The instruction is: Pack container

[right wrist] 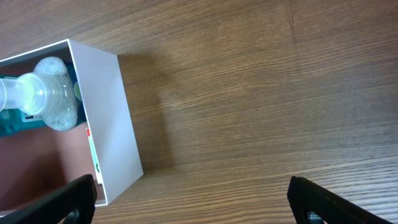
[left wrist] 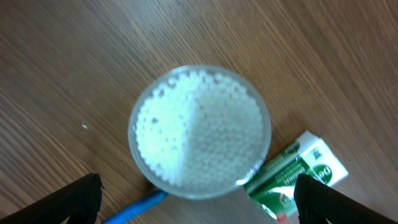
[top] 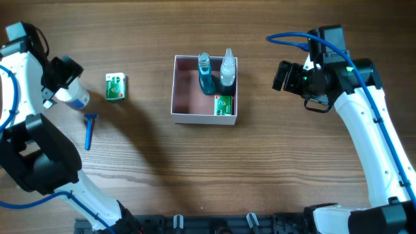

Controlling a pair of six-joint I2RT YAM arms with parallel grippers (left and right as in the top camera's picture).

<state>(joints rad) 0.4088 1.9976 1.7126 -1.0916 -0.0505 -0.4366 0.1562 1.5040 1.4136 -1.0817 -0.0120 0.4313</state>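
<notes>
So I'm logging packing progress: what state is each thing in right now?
container: open, partly packed
blue bottle: upright inside the container
clear bottle: upright inside the container
green packet: inside the container
second green packet: on the table, unpacked
jar: on the table, unpacked, under the left gripper
blue razor: lying on the table, unpacked
left gripper: open, empty
right gripper: open, empty

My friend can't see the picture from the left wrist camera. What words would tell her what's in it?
A round clear jar full of white cotton swabs sits on a wooden table, seen from straight above. A green and white packet lies beside it at lower right, and a blue stick pokes out below it. The open claw's two dark fingertips show in the bottom corners.
</notes>
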